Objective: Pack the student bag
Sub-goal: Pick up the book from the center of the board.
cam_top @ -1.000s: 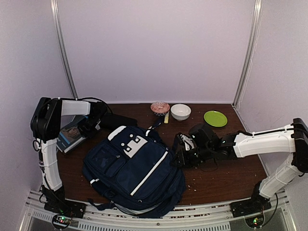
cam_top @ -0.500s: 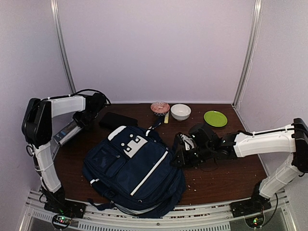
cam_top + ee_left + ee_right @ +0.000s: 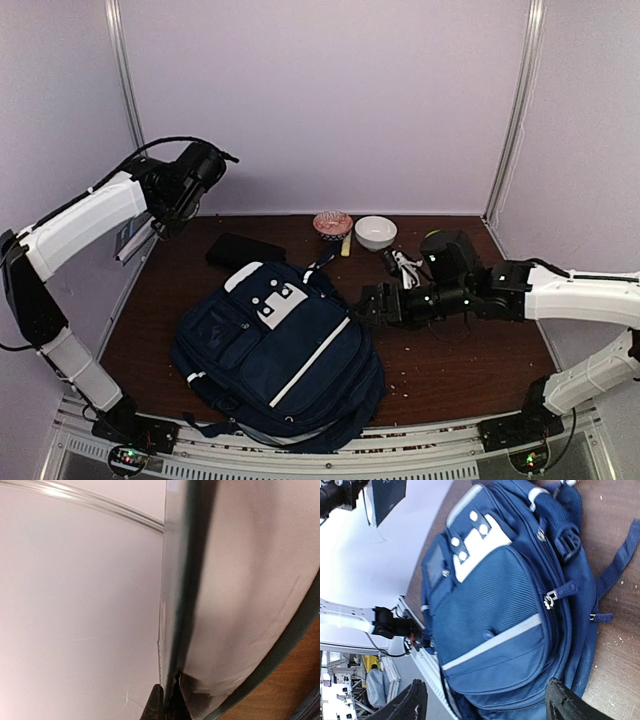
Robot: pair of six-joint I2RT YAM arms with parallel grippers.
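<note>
The student bag [image 3: 275,350] lies flat on the brown table, navy with white stripes and a white patch, its zippers closed. It fills the right wrist view, student bag [image 3: 505,605], with a zipper pull [image 3: 551,599] at its right side. My right gripper [image 3: 368,305] hovers at the bag's right edge, open with nothing between its fingers; in its own view the right gripper [image 3: 487,705] shows the bag in the wide gap. My left gripper [image 3: 160,212] is raised near the left wall, shut on a book [image 3: 132,240]. The left wrist view shows the book [image 3: 187,580] edge-on, pinched in the left gripper [image 3: 172,700].
A black case [image 3: 245,250] lies behind the bag. A patterned pink bowl [image 3: 332,223], a white bowl [image 3: 375,232] and a small yellow item [image 3: 346,245] stand at the back. A sliver of green plate [image 3: 432,235] shows behind my right arm. Walls close in on both sides.
My left arm has lifted the book off the table, up toward the left wall. My right gripper has opened and its arm has shifted back and slightly right.
</note>
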